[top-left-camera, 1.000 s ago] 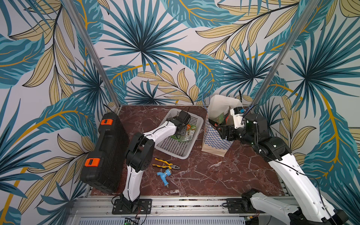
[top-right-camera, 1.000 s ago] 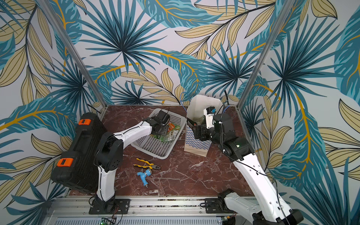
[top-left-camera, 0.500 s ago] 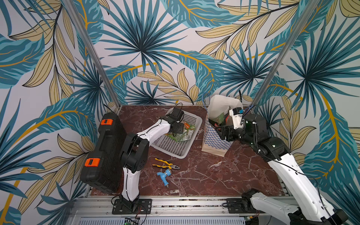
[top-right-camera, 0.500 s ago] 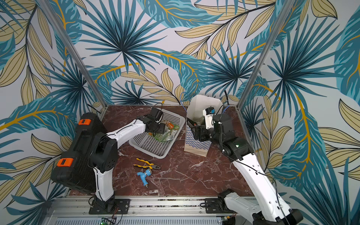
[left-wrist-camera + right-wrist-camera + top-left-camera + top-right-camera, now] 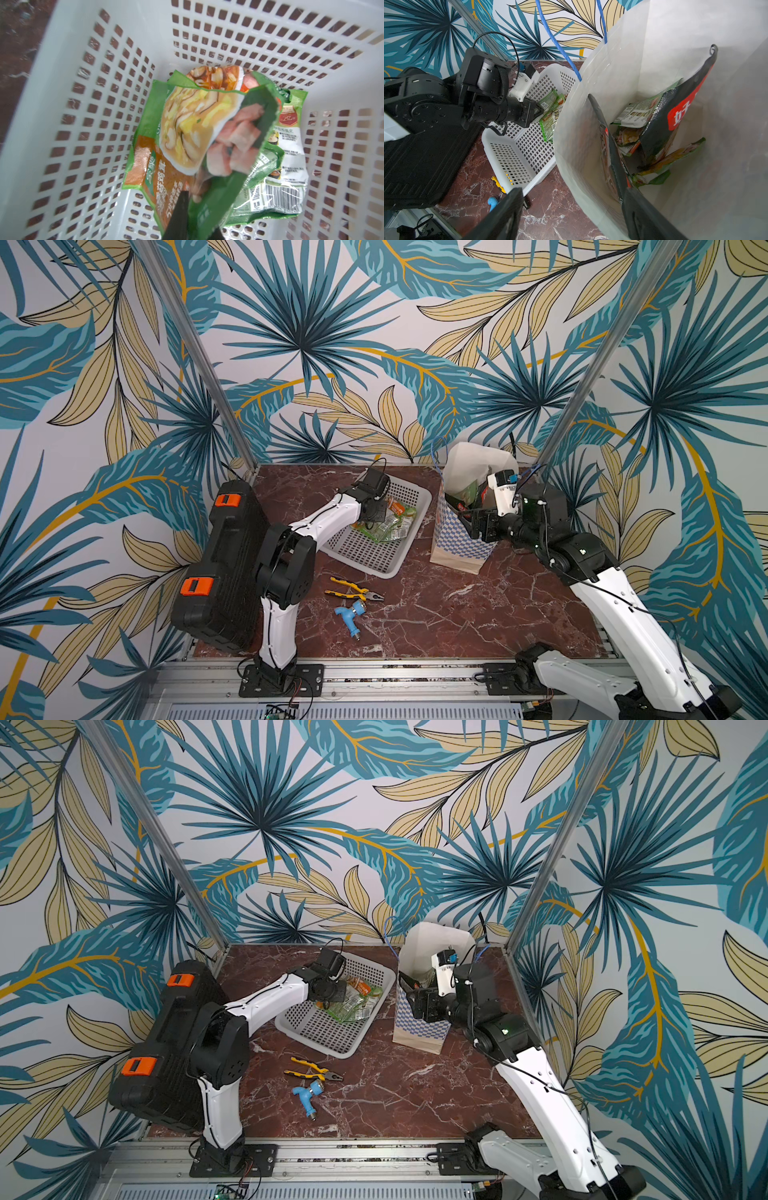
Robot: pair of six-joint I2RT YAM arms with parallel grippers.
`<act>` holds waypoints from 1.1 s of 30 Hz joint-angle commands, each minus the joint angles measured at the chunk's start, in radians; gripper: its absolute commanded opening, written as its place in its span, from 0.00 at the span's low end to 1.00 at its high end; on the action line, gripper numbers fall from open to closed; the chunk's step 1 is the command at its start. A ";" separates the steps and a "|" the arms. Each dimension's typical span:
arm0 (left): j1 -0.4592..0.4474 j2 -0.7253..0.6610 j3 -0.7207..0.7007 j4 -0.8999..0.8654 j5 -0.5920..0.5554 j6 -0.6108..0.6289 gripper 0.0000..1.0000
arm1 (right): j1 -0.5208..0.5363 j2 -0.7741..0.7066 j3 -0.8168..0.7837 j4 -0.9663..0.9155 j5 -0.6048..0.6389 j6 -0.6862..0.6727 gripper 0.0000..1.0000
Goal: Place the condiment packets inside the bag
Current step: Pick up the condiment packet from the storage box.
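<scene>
- Several condiment packets (image 5: 654, 124) already stand inside the bag (image 5: 623, 68).
- Our left gripper (image 5: 197, 222) is closed on one green packet (image 5: 234, 149), pinched by an edge inside the basket (image 5: 83, 108).
- At least two more packets (image 5: 178, 128) lie in that basket and have yet to go over.
- Our right gripper (image 5: 571, 212) is wide open, straddling the bag's near wall and holding nothing.
</scene>
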 commanded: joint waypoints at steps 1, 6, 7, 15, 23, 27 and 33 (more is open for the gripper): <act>-0.030 -0.106 -0.016 -0.033 -0.137 0.021 0.00 | -0.001 -0.017 -0.040 0.028 -0.016 0.017 0.82; -0.102 -0.196 0.012 -0.075 -0.258 0.043 0.00 | -0.001 -0.038 -0.083 0.047 -0.005 0.035 0.98; -0.118 -0.217 0.023 -0.083 -0.266 0.043 0.00 | -0.001 -0.044 -0.090 0.050 -0.002 0.038 0.99; -0.206 -0.414 0.092 -0.109 -0.211 -0.014 0.00 | -0.001 -0.125 -0.162 0.052 0.057 0.098 1.00; -0.283 -0.613 0.037 0.091 -0.052 -0.118 0.00 | -0.002 -0.255 -0.232 0.098 0.083 0.143 1.00; -0.319 -0.608 0.083 0.147 0.038 -0.162 0.00 | -0.001 -0.289 -0.211 0.108 0.104 0.156 0.99; -0.364 -0.493 0.218 0.198 0.162 -0.207 0.00 | -0.001 -0.342 -0.197 0.092 0.191 0.181 0.99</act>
